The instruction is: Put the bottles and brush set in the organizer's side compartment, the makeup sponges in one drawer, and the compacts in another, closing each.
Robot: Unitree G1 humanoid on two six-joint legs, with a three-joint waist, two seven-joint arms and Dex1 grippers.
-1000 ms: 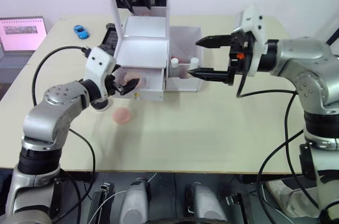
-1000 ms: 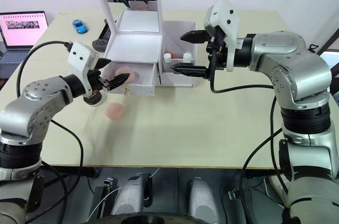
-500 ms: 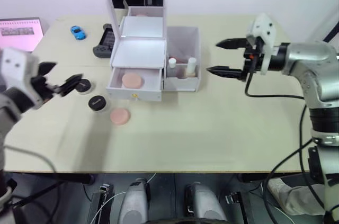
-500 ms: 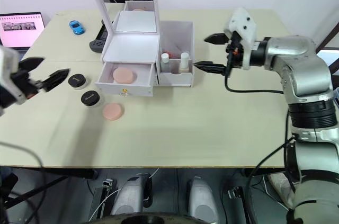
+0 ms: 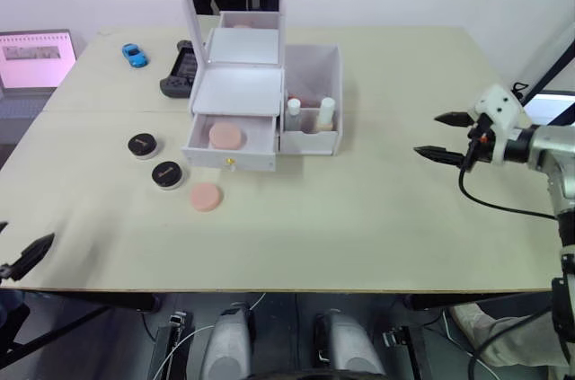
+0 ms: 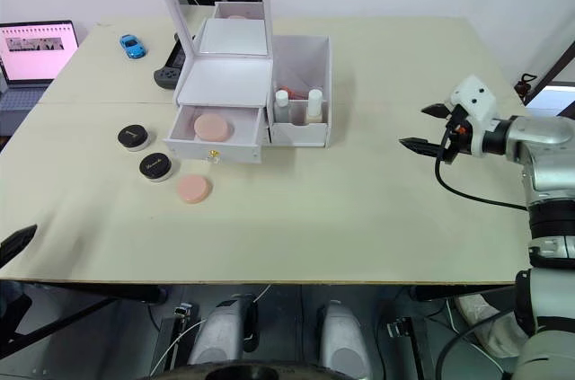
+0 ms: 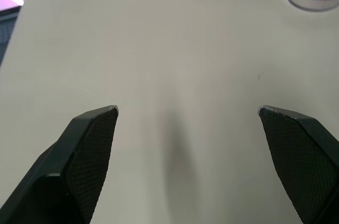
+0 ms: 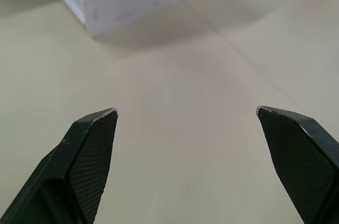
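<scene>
From the head camera, the organizer [image 5: 235,97] stands on the table [image 5: 359,218] with its mirror upright. Its one open drawer [image 5: 230,141] holds one pink sponge [image 5: 224,135]; the second sponge [image 5: 206,197] lies on the table just in front of that drawer. Two black compacts [image 5: 167,174] [image 5: 142,145] sit on the table to the left of the organizer. Two white bottles [image 5: 294,109] [image 5: 325,110] stand in the side compartment [image 5: 313,101] on the organizer's right. The right gripper [image 5: 445,136] hangs well to the right of the organizer, fingers spread wide, empty.

In the left wrist view, the left gripper [image 7: 188,123] is wide open over bare table, holding nothing, with both compacts beyond it.

In the right wrist view, the spread fingers [image 8: 90,150] point toward the organizer's white corner, touching nothing.
</scene>
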